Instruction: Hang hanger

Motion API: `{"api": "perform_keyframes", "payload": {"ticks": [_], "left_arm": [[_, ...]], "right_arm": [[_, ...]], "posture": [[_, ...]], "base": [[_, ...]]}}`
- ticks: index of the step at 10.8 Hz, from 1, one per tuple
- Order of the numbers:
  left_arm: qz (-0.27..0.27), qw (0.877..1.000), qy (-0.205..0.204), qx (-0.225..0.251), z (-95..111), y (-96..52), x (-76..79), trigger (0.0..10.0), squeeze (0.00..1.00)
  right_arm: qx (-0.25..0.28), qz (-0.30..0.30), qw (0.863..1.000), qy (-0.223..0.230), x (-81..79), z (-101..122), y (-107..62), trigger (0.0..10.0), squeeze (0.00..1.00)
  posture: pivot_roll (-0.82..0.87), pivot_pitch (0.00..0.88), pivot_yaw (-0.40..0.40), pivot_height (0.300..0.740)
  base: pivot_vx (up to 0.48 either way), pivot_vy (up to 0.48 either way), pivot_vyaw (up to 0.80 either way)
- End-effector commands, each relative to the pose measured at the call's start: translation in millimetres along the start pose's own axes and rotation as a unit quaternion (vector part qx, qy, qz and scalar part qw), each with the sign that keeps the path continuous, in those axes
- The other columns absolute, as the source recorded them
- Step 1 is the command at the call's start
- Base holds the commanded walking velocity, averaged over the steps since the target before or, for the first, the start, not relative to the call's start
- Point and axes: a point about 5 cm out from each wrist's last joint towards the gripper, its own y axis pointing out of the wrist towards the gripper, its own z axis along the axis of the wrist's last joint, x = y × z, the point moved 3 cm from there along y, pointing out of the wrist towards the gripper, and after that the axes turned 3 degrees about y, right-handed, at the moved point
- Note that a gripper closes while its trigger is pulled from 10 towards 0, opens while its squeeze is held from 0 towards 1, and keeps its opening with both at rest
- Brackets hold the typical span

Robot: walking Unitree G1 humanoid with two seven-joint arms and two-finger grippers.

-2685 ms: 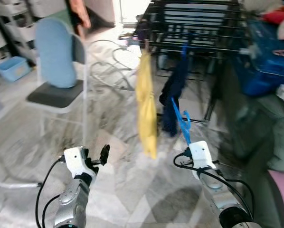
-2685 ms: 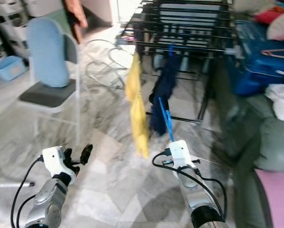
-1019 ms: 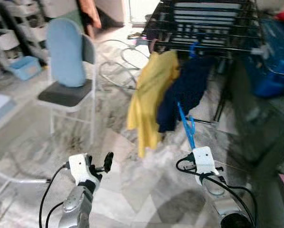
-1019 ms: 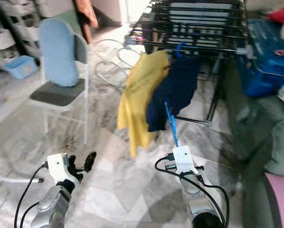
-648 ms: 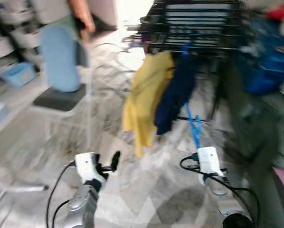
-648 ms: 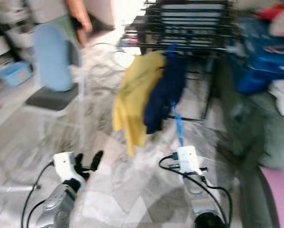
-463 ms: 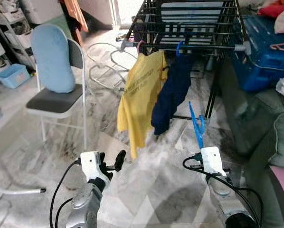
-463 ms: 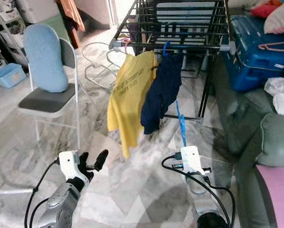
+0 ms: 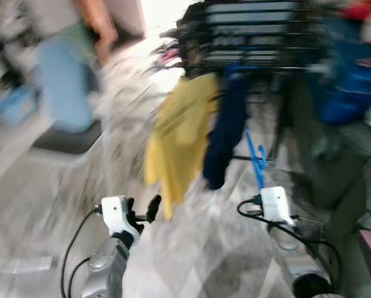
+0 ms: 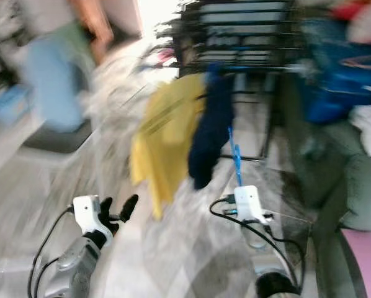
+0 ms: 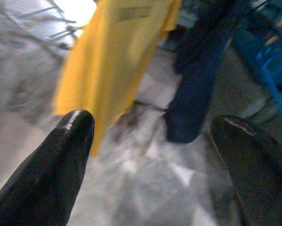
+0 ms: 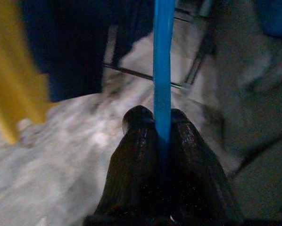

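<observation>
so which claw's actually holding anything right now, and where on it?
The right claw is shut on the blue hanger, pinching one of its thin straight bars; which end of the hanger cannot be told. The left claw is open and holds nothing.

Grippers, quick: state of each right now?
Left gripper: open, holding nothing.
Right gripper: shut on the thin blue plastic hanger.
</observation>
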Motion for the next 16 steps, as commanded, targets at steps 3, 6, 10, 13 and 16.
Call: {"api": "perform_keyframes", "payload": {"ticks": [3,6,10,13,16], "left_arm": [[-0.003,1.0,0.004,-0.013,-4.1,-1.9,-1.2,10.0,0.0],[-0.004,1.0,0.006,-0.014,-4.1,-1.3,-1.4,10.0,0.0],[0.001,1.0,0.002,-0.009,-4.5,-3.6,-1.1,10.0,0.0],[0.0,1.0,0.004,-0.009,-4.3,-5.1,-1.8,10.0,0.0],[-0.001,1.0,0.009,-0.014,-4.4,-6.7,-4.1,10.0,0.0]], "right_arm": [[0.003,0.006,1.0,0.014,-8.1,2.6,0.8,10.0,0.0],[0.006,0.009,1.0,0.016,-8.6,5.2,2.5,10.0,0.0],[0.021,0.053,0.998,0.012,-18.4,22.1,8.3,10.0,0.0],[0.016,0.078,0.997,0.014,-22.0,25.0,10.9,10.0,0.0],[0.025,0.06,0.998,0.016,-10.3,31.1,13.6,10.0,0.0]], "posture": [[-0.12,0.0,0.112,0.74],[-0.12,0.0,0.11,0.74],[-0.11,0.0,0.099,0.74],[-0.1,0.0,0.108,0.74],[-0.11,0.0,0.121,0.74]], "base": [[0.382,0.0,-0.51],[0.377,0.0,0.0],[0.378,0.0,0.0],[0.394,0.094,0.0],[0.336,0.339,0.0]]}}
